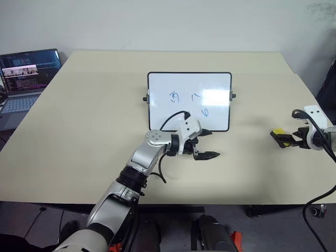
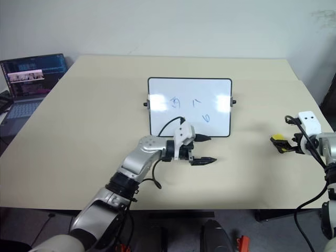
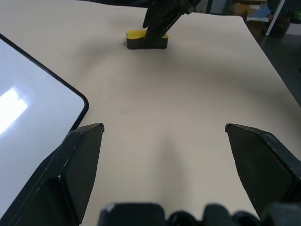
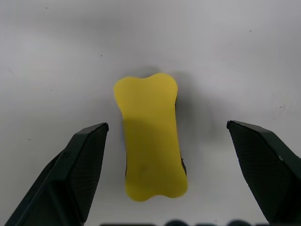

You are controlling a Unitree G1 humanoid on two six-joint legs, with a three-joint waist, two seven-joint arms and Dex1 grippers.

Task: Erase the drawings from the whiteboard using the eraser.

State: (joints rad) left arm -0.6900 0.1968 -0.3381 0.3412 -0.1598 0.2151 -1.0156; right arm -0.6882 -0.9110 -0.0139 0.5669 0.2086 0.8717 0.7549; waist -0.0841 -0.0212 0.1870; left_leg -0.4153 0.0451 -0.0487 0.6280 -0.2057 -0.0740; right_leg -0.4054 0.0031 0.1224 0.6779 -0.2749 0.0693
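Spread wide, right gripper (image 4: pixel 167 141) straddles the eraser (image 4: pixel 151 136); left gripper (image 1: pixel 206 145), also spread, hovers by the whiteboard (image 1: pixel 189 100) on the table (image 1: pixel 84 131).

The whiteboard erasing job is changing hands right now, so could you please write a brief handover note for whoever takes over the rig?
Right gripper: open, fingers either side of the eraser, not gripping it; the eraser lies on the table, right of the whiteboard.
Left gripper: open, holding nothing, just off the board's near right corner.
Done: nothing erased; all three drawings remain on the board.
Left: close on the eraser, carry it to the board, wipe off the drawings.
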